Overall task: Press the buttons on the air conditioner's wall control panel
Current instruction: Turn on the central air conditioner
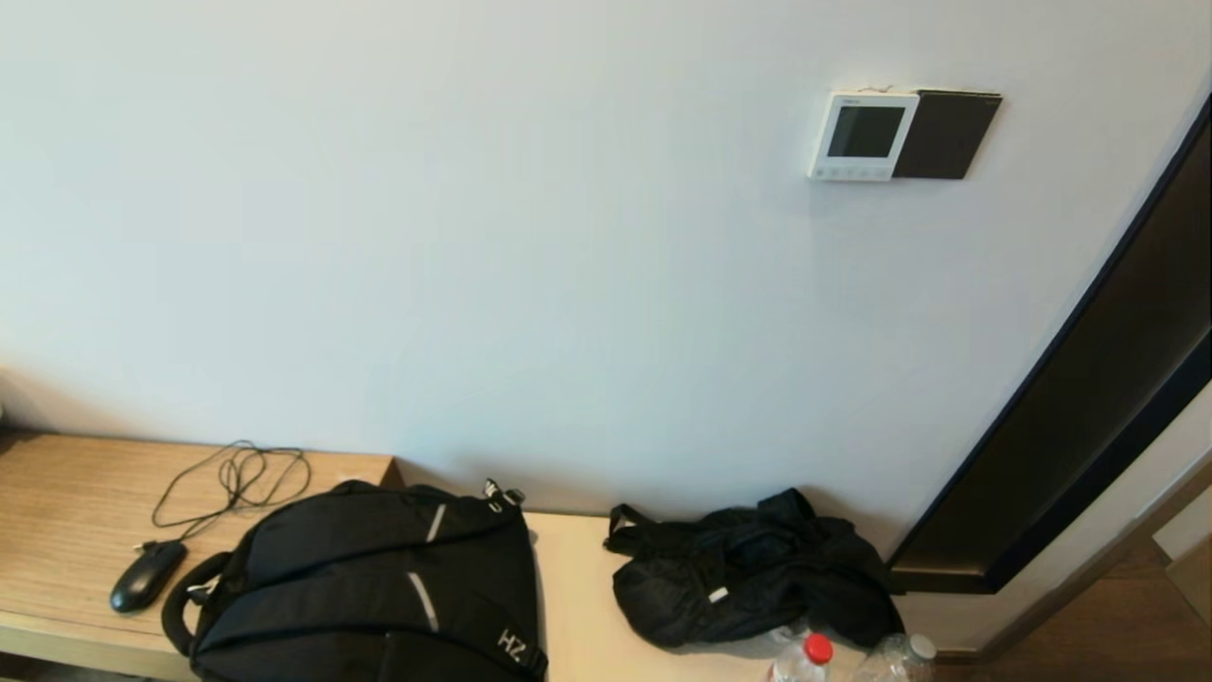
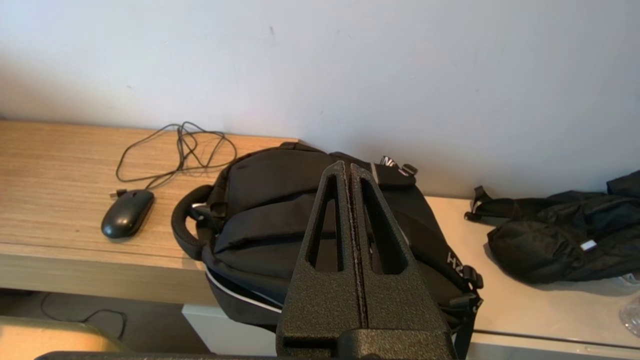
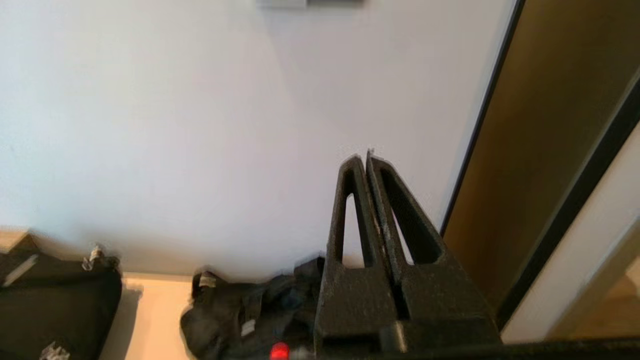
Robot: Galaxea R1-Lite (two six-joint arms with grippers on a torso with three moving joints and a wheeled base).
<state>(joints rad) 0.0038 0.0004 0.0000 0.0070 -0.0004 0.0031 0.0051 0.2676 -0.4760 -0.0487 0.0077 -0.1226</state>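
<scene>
The white wall control panel (image 1: 862, 135) hangs high on the wall at the right, its screen dark. A row of tiny pale buttons (image 1: 849, 172) runs along its lower edge. Only its bottom edge (image 3: 281, 3) shows in the right wrist view. Neither gripper shows in the head view. My right gripper (image 3: 364, 157) is shut and empty, pointing at the bare wall well below the panel. My left gripper (image 2: 348, 166) is shut and empty above the black backpack (image 2: 280, 220).
A dark brown plate (image 1: 947, 134) adjoins the panel on its right. A dark door frame (image 1: 1089, 379) stands at the right. On the wooden bench (image 1: 66, 511) lie a mouse (image 1: 147, 575) with its cable, and part of the backpack (image 1: 379, 587); a black bag (image 1: 748, 578) and two bottles (image 1: 805, 658) are on the cream surface to its right.
</scene>
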